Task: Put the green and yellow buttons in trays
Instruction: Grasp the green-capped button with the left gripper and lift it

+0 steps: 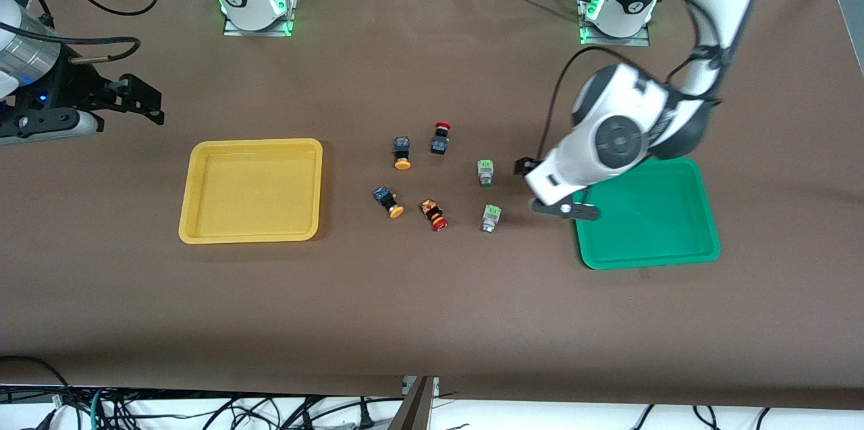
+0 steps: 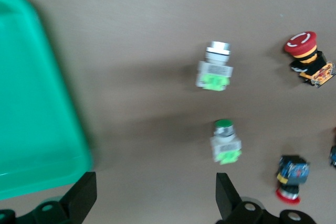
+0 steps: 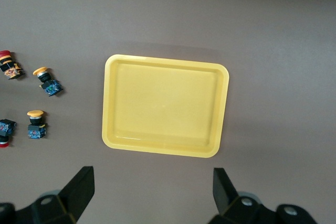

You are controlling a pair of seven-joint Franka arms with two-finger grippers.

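Two pale green buttons (image 1: 484, 172) (image 1: 491, 217) lie on the table beside the green tray (image 1: 665, 234). They also show in the left wrist view (image 2: 227, 142) (image 2: 215, 69). Two yellow-capped buttons (image 1: 401, 152) (image 1: 388, 202) lie between them and the yellow tray (image 1: 250, 190), and show in the right wrist view (image 3: 35, 123) (image 3: 47, 80). My left gripper (image 1: 547, 188) (image 2: 155, 198) is open and empty, over the bare table between the green tray's edge (image 2: 37, 129) and the green buttons. My right gripper (image 1: 138, 99) (image 3: 152, 192) is open and empty, waiting above the table beside the yellow tray (image 3: 165, 106).
Two red-capped black switches (image 1: 441, 138) (image 1: 434, 214) lie among the buttons; one (image 2: 307, 56) is beside the nearer green button. Both trays hold nothing. Cables hang past the table's front edge.
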